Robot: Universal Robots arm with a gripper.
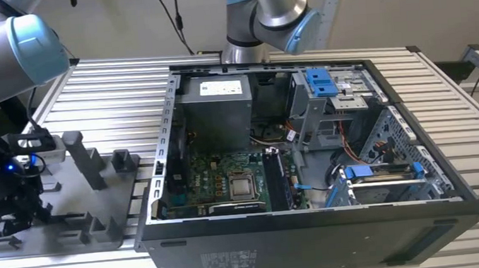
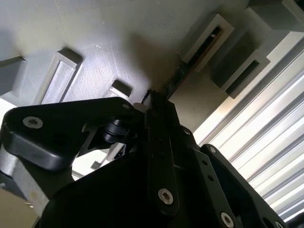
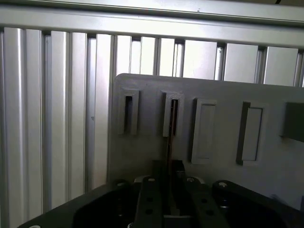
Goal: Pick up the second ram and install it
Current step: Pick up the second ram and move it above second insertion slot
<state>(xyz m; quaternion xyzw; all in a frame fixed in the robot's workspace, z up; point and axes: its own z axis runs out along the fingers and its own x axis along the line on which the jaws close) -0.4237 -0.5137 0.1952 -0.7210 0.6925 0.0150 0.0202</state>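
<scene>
The arm (image 1: 13,42) is reaching down over the grey tray (image 1: 103,235). The tray is lying on the slatted table (image 1: 117,73) just beside the open case (image 1: 315,242), on the exterior view's left of it. The gripper (image 1: 8,223) is hanging low over the end of the tray farthest from the case. In the exterior view I cannot make out what it is closing on.

In both wrist views the ram (image 3: 169,142) (image 2: 176,80) is showing edge-on as a thin dark strip over the tray. One end is sitting in a slotted holder (image 3: 166,118) on the tray. The other end is running straight in between the gripper's fingertips, so the stick is bridging holder and tool in one line. The jaws are still a little apart around that near end, one on each side. They are closing on it, though their dark bodies are hiding the gap itself. I cannot tell whether the ram's lower edge is touching the tray.

A second slotted holder (image 3: 128,114) is standing just beside the first, towards the tray's edge. Two plain blocks (image 3: 204,130) are standing on the other side of it.
</scene>
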